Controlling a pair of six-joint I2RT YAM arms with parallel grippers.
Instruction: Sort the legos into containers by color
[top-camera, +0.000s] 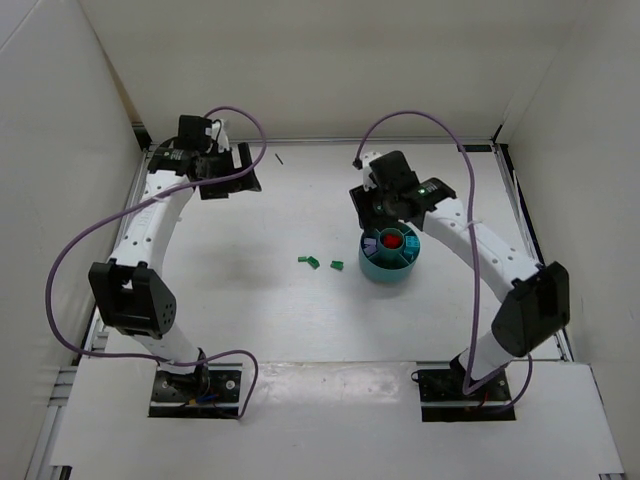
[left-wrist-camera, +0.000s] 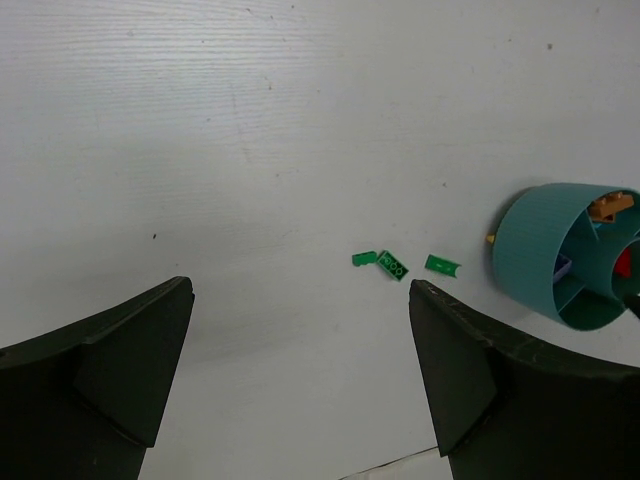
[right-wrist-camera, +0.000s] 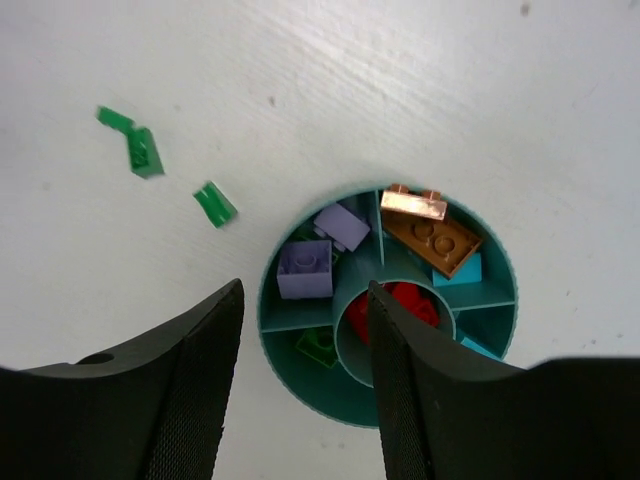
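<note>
The teal bowl (top-camera: 372, 266) with its divided containers stands right of the table's middle. Hovering directly over it is my right gripper (right-wrist-camera: 305, 290), open with nothing between its fingers. Under the gap lie purple legos (right-wrist-camera: 305, 268) in one wedge and a green brick (right-wrist-camera: 318, 345) in the wedge beside it. Red bricks (right-wrist-camera: 405, 300) fill the centre cup. Brown bricks (right-wrist-camera: 430, 235) and a blue one (right-wrist-camera: 460, 268) lie in other wedges. Three green legos (top-camera: 308, 261) rest loose on the table left of the bowl (left-wrist-camera: 550, 255). My left gripper (left-wrist-camera: 300, 290) is open and empty, far back left.
White walls close in the table on the left, back and right. Purple cables loop over both arms (top-camera: 140, 225). A small dark speck (top-camera: 280, 157) lies near the back edge. The three loose green bricks (left-wrist-camera: 393, 265) lie in a short row.
</note>
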